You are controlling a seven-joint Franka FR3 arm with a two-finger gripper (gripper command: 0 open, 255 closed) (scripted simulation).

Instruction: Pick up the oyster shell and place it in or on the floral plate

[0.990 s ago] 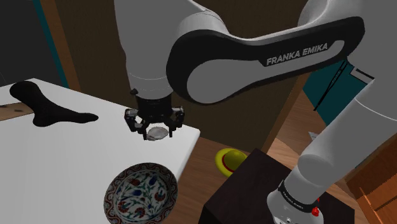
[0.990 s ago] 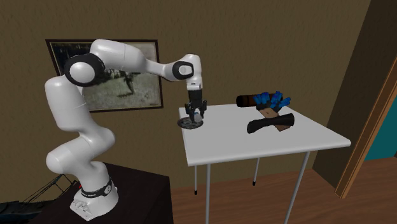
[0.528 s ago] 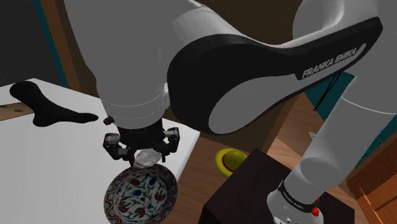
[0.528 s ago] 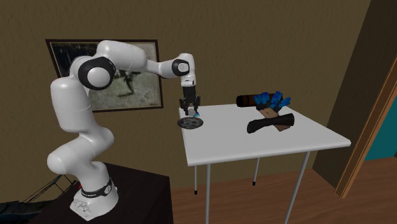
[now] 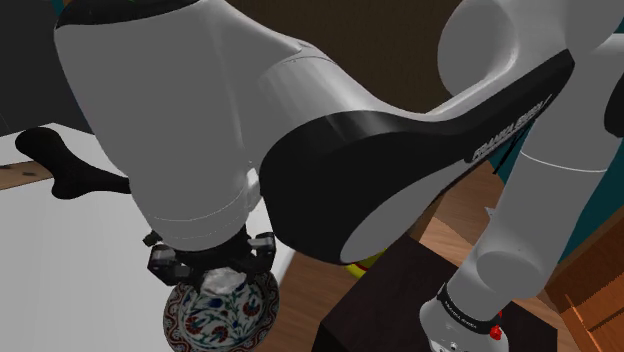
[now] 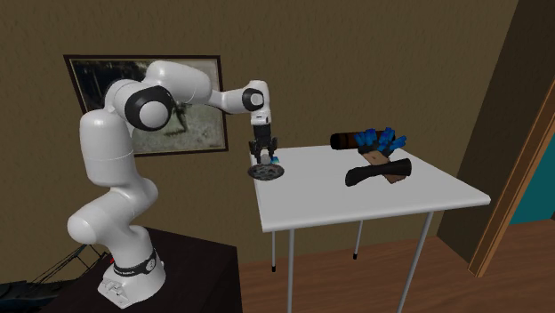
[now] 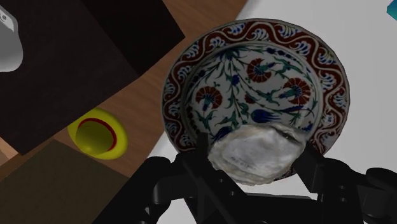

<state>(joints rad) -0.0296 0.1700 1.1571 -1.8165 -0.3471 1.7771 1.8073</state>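
Note:
The pale grey-white oyster shell (image 7: 256, 151) is clasped between my black fingers, just above the floral plate (image 7: 210, 57). That plate has a red wavy rim and blue and red flowers, and it sits at the white table's corner. In the shoulder view my gripper (image 5: 222, 275) hangs over the plate (image 5: 215, 318) with the shell (image 5: 226, 279) in it, the arm hiding most of the hand. From the second exterior view the gripper (image 6: 263, 157) stands over the plate (image 6: 264, 172) at the table's far-left corner.
A black sock (image 5: 62, 172) lies on the white table (image 5: 70, 270) behind the arm. Across the table are a dark sock-like thing (image 6: 380, 172) and a blue-and-dark bundle (image 6: 366, 140). A yellow hat (image 7: 97, 133) sits on the wooden floor beside the dark stand (image 5: 390, 300).
The arm has swung toward the table's corner, carrying the shell from beside the plate to directly over it and lower. The fingers stay shut on the shell.

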